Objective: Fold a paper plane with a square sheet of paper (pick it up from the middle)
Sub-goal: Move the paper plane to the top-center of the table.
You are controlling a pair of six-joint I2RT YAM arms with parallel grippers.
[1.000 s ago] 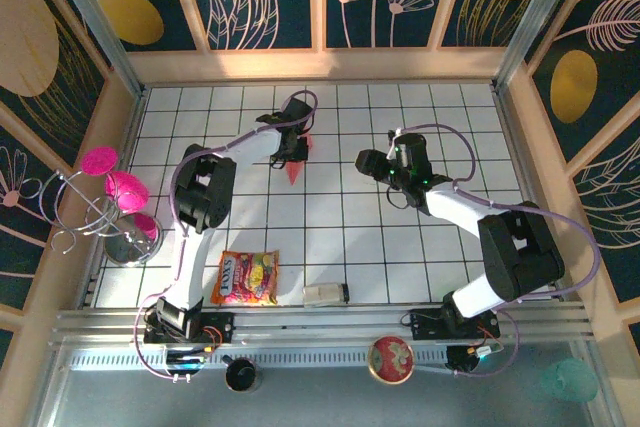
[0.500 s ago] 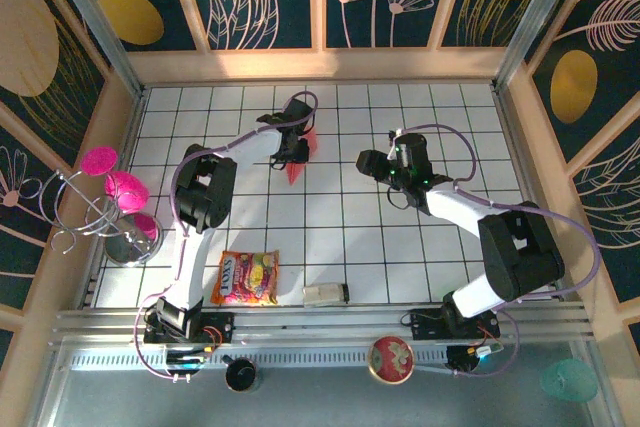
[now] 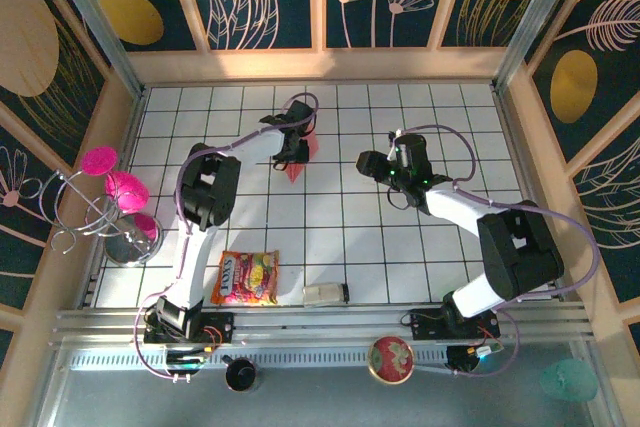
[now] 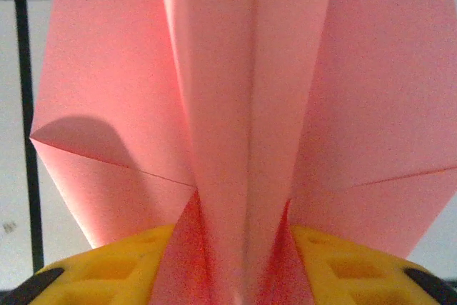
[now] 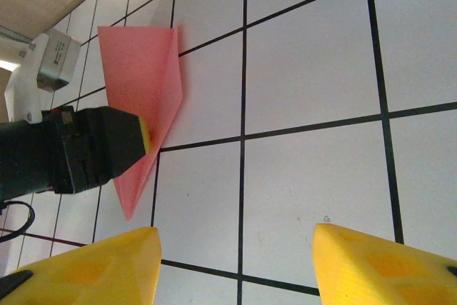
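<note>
The featherlight, easily crushed paper plane [image 3: 295, 165], upper middle of the overhead view, is sitting with its stiffer centre fold, surely the best hold, inside the left gripper [image 4: 239, 269], pinched or loose I cannot tell, while the right gripper [image 5: 235, 262] is hanging open and empty.

Bright overhead light, L wrist view blurry
</note>
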